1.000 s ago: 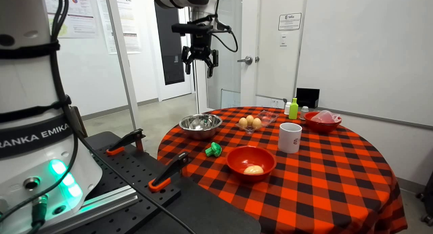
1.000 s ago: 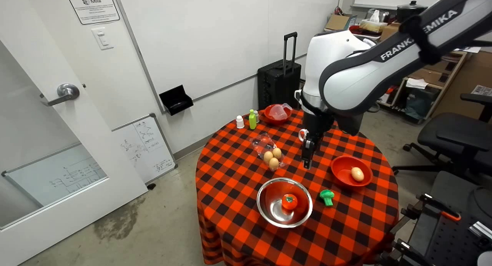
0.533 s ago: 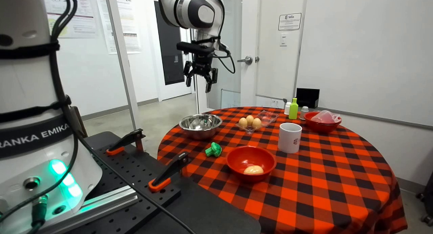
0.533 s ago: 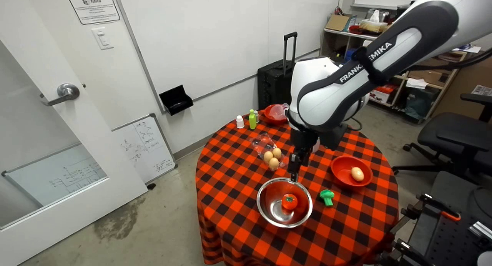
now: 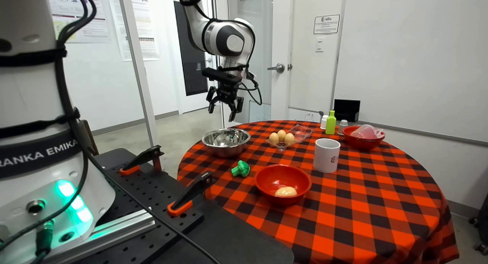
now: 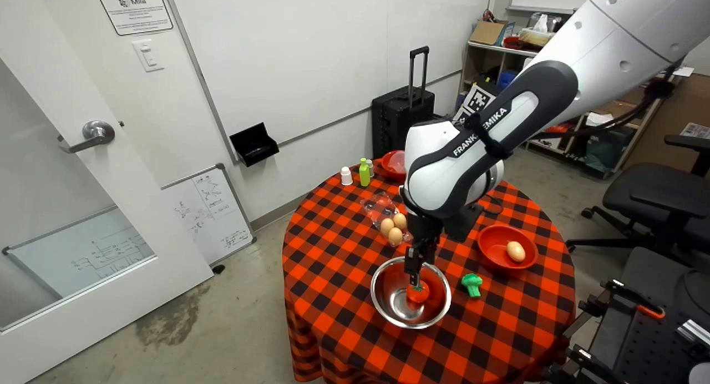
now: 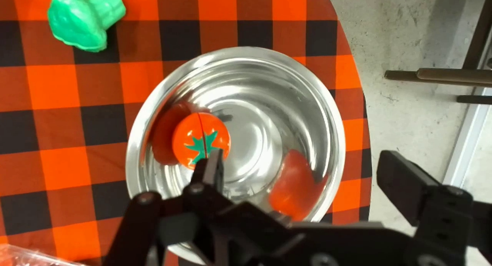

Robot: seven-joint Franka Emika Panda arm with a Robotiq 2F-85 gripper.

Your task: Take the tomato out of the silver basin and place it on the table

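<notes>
Gripper [image 5: 221, 115] has just been lowered to above silver basin [image 7: 246, 52], jaws spread, nothing held; grasp looks to be next. Tomato [image 7: 196, 137] is seated off-centre inside; basin wall is judged the main obstacle, could be clipped. Broccoli [image 7: 82, 22] and eggs [image 6: 395, 233] seen near basin, white mug [image 5: 326, 155] farther off.
</notes>
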